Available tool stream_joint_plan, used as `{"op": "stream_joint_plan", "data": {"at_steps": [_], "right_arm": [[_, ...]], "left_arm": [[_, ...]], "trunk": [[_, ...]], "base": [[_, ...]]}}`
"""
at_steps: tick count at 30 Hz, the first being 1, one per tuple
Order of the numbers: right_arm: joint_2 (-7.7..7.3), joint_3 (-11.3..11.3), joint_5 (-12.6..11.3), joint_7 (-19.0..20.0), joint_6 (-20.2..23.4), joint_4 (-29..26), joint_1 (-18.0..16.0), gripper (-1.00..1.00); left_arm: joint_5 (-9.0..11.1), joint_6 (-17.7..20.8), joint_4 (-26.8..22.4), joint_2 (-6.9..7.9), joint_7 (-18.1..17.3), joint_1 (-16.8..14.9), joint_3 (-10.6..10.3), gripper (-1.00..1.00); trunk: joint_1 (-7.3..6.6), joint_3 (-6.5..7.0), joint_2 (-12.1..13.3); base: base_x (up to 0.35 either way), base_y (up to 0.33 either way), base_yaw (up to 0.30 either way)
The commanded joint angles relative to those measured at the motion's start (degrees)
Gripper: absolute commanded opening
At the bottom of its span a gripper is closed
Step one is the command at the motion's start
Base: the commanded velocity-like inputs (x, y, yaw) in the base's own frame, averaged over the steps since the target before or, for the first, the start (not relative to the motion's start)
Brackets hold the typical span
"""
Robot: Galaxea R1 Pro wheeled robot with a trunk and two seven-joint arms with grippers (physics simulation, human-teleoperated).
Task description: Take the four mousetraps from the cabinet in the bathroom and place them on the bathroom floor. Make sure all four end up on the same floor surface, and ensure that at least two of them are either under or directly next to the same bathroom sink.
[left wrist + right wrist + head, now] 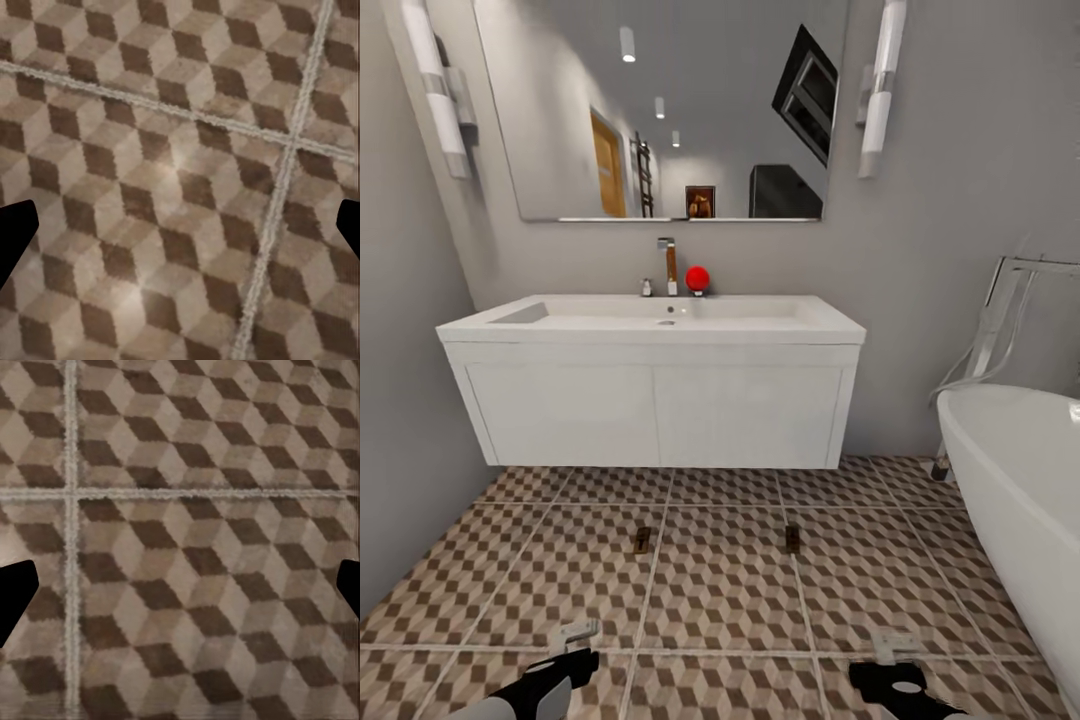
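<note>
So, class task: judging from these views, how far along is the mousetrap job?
Done: two mousetraps lie on the bathroom floor before the white sink unit. In hand: nothing; left gripper and right gripper are open, empty. Left: presumably the other two.

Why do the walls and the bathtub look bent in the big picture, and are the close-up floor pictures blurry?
Head view: wide lens bows the edges, so the bathtub and wall lights lean, while the mousetraps appear small and soft. Left wrist view: the bathroom floor is grainy, with faint pale sheen patches. Right wrist view: the same coarse tile texture, evenly lit, no hard shadows.
</note>
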Motion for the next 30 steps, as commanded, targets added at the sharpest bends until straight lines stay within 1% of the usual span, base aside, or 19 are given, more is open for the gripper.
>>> {"op": "stream_joint_plan", "data": {"at_steps": [1,7,13,17,18,21,30], "right_arm": [[-0.08,-0.4,0.61,-0.2,-0.24,0.18,0.39,1.0],[-0.3,-0.41,0.61,-0.19,-0.11,0.19,2.4,1.0],[-0.35,-0.41,0.57,-0.14,0.04,0.24,3.48,1.0],[-0.37,-0.41,0.55,-0.12,0.39,0.27,4.65,1.0],[-0.37,-0.41,0.55,-0.12,0.39,0.27,4.65,1.0],[-0.34,-0.41,0.54,-0.12,0.77,0.27,5.91,1.0],[-0.1,-0.41,0.53,-0.05,1.42,0.28,10.99,1.0]], "left_arm": [[0.4,-0.18,0.08,-0.01,0.06,0.0,-0.05,1.0],[0.44,-0.09,0.17,-0.02,0.08,0.08,-0.05,1.0],[0.45,-0.07,0.22,-0.01,0.07,0.74,-0.05,1.0],[0.45,-0.11,0.22,-0.02,0.06,2.94,-0.05,1.0],[0.45,-0.11,0.22,-0.02,0.06,2.94,-0.05,1.0],[0.45,-0.13,0.21,-0.02,0.06,4.85,-0.05,1.0],[0.52,-0.14,0.25,-0.09,0.06,10.58,-0.05,1.0]], "trunk": [[-0.04,0.18,-0.01],[-0.19,1.5,0.07],[-0.35,2.83,0.15],[-0.45,3.72,0.21],[-0.48,3.94,0.22],[-0.55,4.61,0.26],[-2.53,6.22,3.87]], "base": [[0.0,0.0,0.0],[0.0,0.0,0.0],[0.0,0.0,0.0],[0.0,0.0,0.0],[0.0,0.0,0.0],[0.0,0.0,0.0],[0.0,0.0,0.0]]}}
